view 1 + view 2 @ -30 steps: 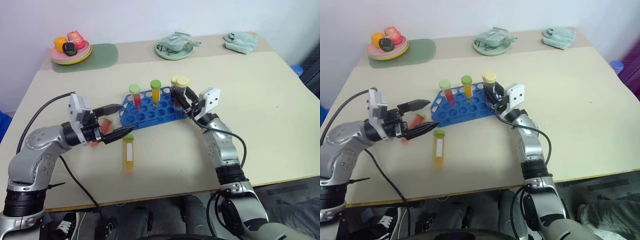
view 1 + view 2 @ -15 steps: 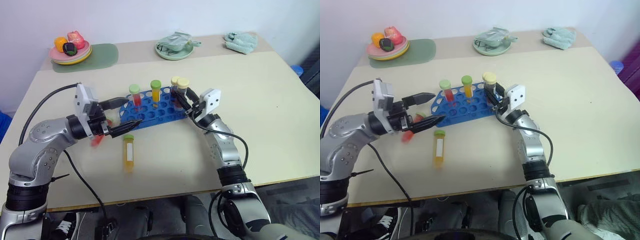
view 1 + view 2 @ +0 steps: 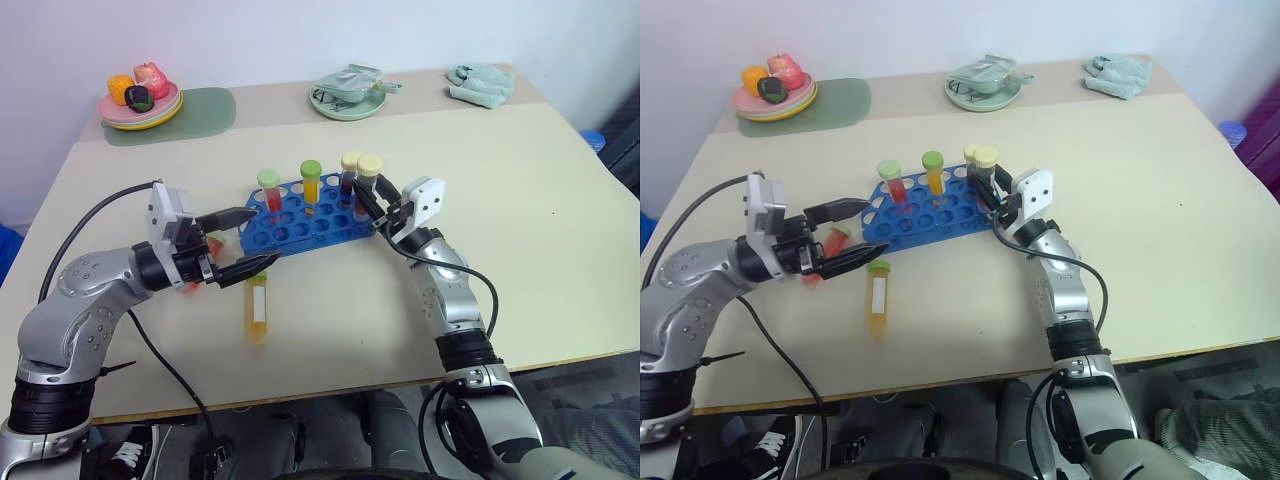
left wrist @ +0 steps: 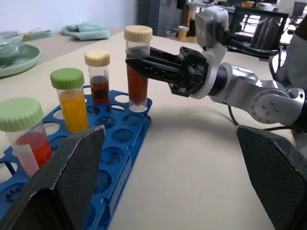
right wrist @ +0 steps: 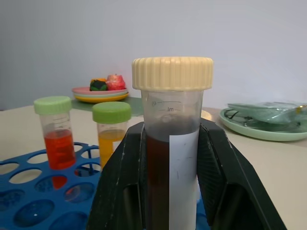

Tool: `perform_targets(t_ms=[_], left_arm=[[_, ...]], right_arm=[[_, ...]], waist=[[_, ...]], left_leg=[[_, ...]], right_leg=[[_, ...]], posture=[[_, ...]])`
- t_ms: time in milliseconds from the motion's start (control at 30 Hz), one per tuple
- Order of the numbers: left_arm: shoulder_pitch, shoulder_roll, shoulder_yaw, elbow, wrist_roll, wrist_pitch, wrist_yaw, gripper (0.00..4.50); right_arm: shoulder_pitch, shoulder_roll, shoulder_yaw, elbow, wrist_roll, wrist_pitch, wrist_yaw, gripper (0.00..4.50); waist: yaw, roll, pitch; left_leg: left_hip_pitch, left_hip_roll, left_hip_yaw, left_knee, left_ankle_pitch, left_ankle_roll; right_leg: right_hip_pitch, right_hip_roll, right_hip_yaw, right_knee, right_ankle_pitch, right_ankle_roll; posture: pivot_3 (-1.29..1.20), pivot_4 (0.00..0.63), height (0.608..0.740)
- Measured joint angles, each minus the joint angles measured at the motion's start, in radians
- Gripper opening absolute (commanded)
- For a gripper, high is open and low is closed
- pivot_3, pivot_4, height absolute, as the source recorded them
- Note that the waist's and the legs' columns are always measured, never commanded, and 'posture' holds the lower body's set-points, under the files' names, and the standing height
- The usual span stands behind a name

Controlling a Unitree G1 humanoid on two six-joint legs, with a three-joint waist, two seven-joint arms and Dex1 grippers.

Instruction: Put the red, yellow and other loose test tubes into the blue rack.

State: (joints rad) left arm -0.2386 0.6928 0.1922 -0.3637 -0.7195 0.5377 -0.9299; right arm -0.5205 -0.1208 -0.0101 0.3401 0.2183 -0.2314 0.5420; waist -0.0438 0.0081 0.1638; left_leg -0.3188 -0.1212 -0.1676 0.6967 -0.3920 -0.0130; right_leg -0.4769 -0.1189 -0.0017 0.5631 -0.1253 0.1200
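My right gripper (image 3: 368,203) clenches the dark tube (image 5: 171,143) upright over the blue rack (image 3: 300,225), centre frame, for seating; left gripper (image 3: 250,240) jaws released near the red tube (image 3: 830,245).

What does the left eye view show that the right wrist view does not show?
The left eye view shows the open left hand, a yellow tube lying on the table and a red tube lying beneath the left hand, not gripped. The right wrist view shows the label and printed scale on the dark tube. Both show the right hand shut on that tube, the blue rack, the green-capped red tube and orange tube standing in it.
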Motion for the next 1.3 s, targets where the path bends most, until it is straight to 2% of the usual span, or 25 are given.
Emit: perform_targets(t_ms=[267, 500, 533, 733, 833, 933, 1067, 1200, 1300], left_arm=[[0.0, 0.001, 0.001, -0.002, 0.0, -0.004, 0.0, 4.5], [-0.038, 0.001, 0.0, 0.0, -0.001, 0.001, 0.013, 4.5], [-0.041, 0.001, 0.0, 0.0, -0.001, 0.003, 0.016, 4.5], [-0.035, 0.003, 0.0, -0.009, -0.01, 0.014, 0.024, 4.5], [-0.014, 0.015, 0.002, -0.029, -0.015, 0.025, 0.027, 4.5], [0.026, 0.039, 0.027, -0.048, -0.03, 0.053, 0.044, 4.5], [0.079, 0.063, 0.058, -0.089, -0.06, 0.125, 0.097, 4.5], [0.08, 0.097, 0.06, -0.132, -0.011, 0.2, 0.237, 4.5], [0.075, 0.089, 0.087, -0.174, -0.035, 0.317, 0.375, 4.5]], right_arm=[[0.002, -0.004, 0.001, 0.016, -0.004, 0.008, 0.002, 0.78], [0.003, -0.006, -0.003, 0.019, 0.002, 0.02, 0.025, 4.18], [0.002, -0.006, -0.003, 0.019, 0.003, 0.023, 0.026, 4.48], [0.002, -0.016, -0.004, 0.006, 0.003, 0.055, 0.028, 4.48], [0.018, -0.05, -0.004, -0.076, 0.007, 0.112, 0.032, 4.48], [0.064, -0.137, -0.019, -0.206, 0.049, 0.195, 0.069, 4.48], [0.14, -0.299, -0.063, -0.361, 0.17, 0.323, 0.197, 4.48], [0.195, -0.497, -0.121, -0.448, 0.281, 0.416, 0.384, 4.48], [0.2, -0.626, -0.144, -0.491, 0.363, 0.493, 0.524, 4.48]], waist=[[-0.001, 0.0, 0.0], [0.0, 0.0, 0.0], [0.0, 0.0, 0.0], [0.001, 0.0, 0.0], [0.002, 0.0, 0.0], [0.006, 0.0, 0.0], [0.014, 0.001, 0.0], [0.032, 0.001, 0.001], [0.034, 0.001, 0.001]], left_leg=[[0.0, 0.0, 0.0, 0.0, 0.0, 0.0], [0.0, 0.0, 0.0, 0.0, 0.0, 0.0], [0.0, 0.0, 0.0, 0.0, 0.0, 0.0], [0.0, 0.0, 0.0, 0.0, 0.0, 0.0], [-0.001, 0.0, 0.0, 0.0, 0.0, 0.0], [-0.001, 0.0, 0.0, 0.0, 0.0, 0.0], [-0.001, 0.0, 0.0, 0.0, 0.0, 0.0], [0.0, 0.0, 0.001, 0.0, -0.001, 0.001], [0.0, 0.002, 0.001, 0.0, -0.001, 0.001]], right_leg=[[0.0, 0.0, 0.0, 0.0, 0.0, 0.0], [0.0, 0.0, 0.0, 0.0, 0.0, 0.0], [0.0, 0.0, 0.0, 0.0, 0.0, 0.0], [0.0, 0.0, 0.0, 0.0, 0.0, 0.0], [-0.001, 0.0, 0.0, 0.0, 0.0, 0.0], [0.0, 0.0, 0.0, -0.001, 0.0, 0.0], [0.0, 0.0, 0.001, -0.001, 0.0, 0.0], [0.001, 0.0, 0.001, -0.002, 0.0, 0.0], [0.002, 0.0, 0.002, -0.002, 0.0, 0.0]], posture=[[0.0, 0.15, 0.74], [0.0, 0.15, 0.74], [0.0, 0.15, 0.74], [0.0, 0.15, 0.74], [0.0, 0.15, 0.74], [0.0, 0.15, 0.74], [0.0, 0.15, 0.74], [0.0, 0.15, 0.74], [0.0, 0.15, 0.74]])
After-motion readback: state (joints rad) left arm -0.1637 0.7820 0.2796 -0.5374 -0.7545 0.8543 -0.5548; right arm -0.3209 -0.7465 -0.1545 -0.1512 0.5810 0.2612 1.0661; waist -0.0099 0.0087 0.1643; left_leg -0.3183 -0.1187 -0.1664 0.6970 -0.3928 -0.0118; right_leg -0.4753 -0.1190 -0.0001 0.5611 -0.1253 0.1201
